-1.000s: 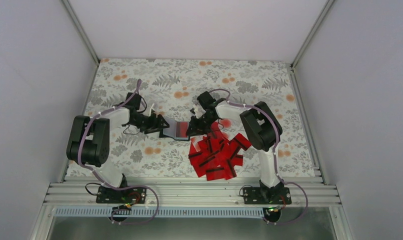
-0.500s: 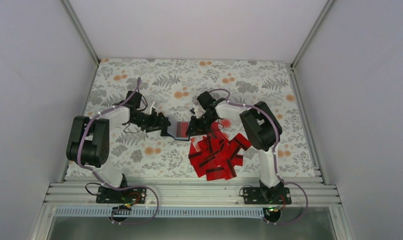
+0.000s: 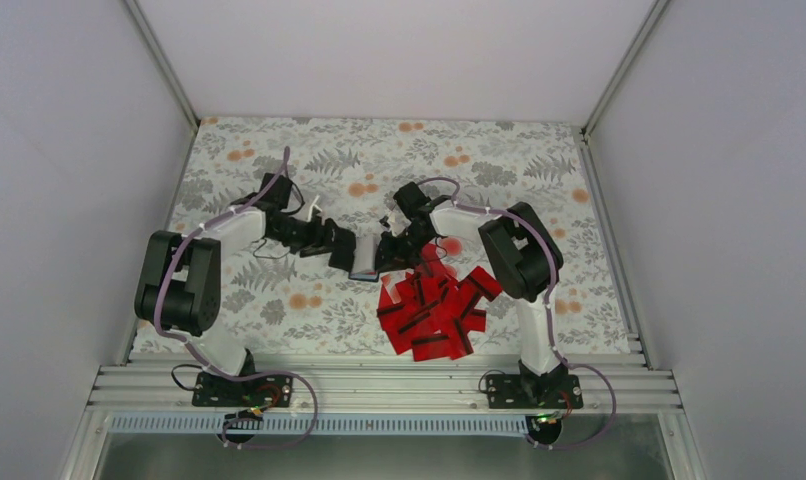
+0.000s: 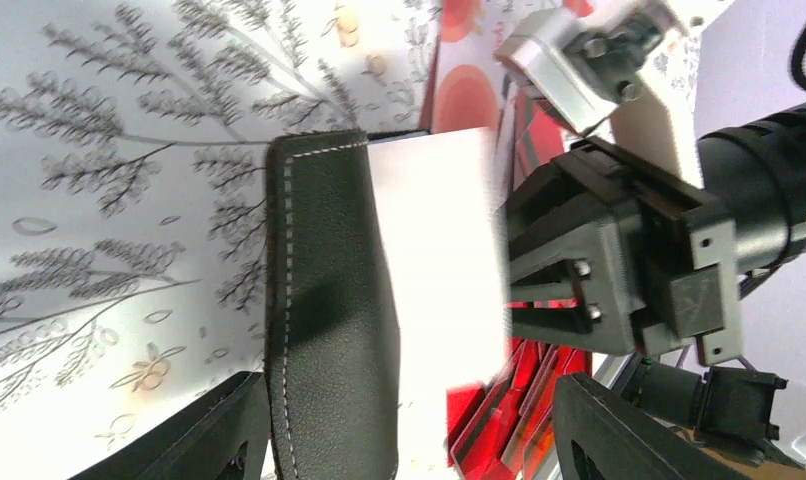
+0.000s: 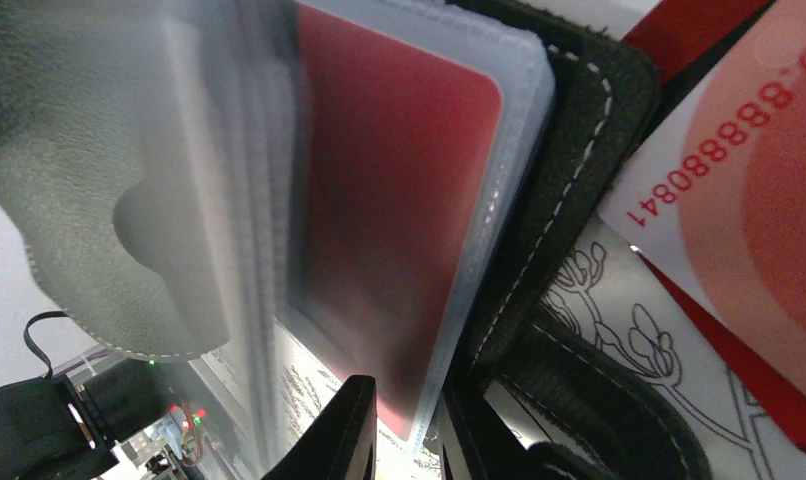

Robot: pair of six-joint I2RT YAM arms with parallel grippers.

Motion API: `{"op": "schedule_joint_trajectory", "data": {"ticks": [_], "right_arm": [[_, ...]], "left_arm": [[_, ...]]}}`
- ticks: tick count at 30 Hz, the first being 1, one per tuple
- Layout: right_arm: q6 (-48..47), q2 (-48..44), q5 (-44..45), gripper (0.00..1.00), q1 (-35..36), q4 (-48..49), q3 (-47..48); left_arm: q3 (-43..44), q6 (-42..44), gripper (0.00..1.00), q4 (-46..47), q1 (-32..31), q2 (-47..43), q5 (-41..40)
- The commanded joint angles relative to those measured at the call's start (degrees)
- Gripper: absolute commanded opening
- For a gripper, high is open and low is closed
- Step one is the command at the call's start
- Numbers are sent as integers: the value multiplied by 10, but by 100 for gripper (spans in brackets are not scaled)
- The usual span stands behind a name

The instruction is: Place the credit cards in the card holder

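Holder: the card holder (image 3: pixel 364 258) sits mid-cloth between the two grippers, its left cover lifted and partly folded over toward the right, clear sleeves fanned inside.
Left gripper: the left gripper (image 3: pixel 331 240) stands at the holder's left edge with jaws wide; in the left wrist view its fingers (image 4: pixel 214 430) straddle the black stitched cover (image 4: pixel 329 300) and do not pinch it tight, so it seems to prop or tip the cover rather than grip it.
Right gripper: the right gripper (image 3: pixel 387 252) is at the holder's right edge, jaws drawn narrow; the right wrist view shows its fingertips (image 5: pixel 354 425) nipped on the rim of a clear sleeve (image 5: pixel 489 190).
Loaded card: a red card (image 5: pixel 389 210) already lies inside that sleeve.
Remaining cards: the credit cards (image 3: pixel 434 308) lie in a loose overlapping heap on the floral cloth (image 3: pixel 539 170), just near-right of the holder and under the right arm's reach.
Step in hand: judged from this, the arms are turning or closing a leaf of the holder after one card has gone in; most of the task is not yet done.
Next move: probably settle the leaf flat so a free sleeve faces up, with the left side steadying the cover, then free the right gripper to take a single card from the heap's edge.
Risk: overlapped cards may lift in pairs, and the springy sleeves may flip back.
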Motion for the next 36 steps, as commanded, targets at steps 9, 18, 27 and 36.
{"op": "schedule_joint_trajectory", "data": {"ticks": [9,18,27,36], "right_arm": [[-1,29,54,17,7,22,11],[-3,-9,70,17,6,-10,37],[-6,-74,106,18,1,-56,45],[1,-162,151,19,-9,-73,-7]], "left_arm": [[40,-26,71,12,-53,22,25],[76,-35,71,10,-79,43,21],[96,-37,71,14,-98,68,13],[98,-49,68,43,-110,103,9]]}}
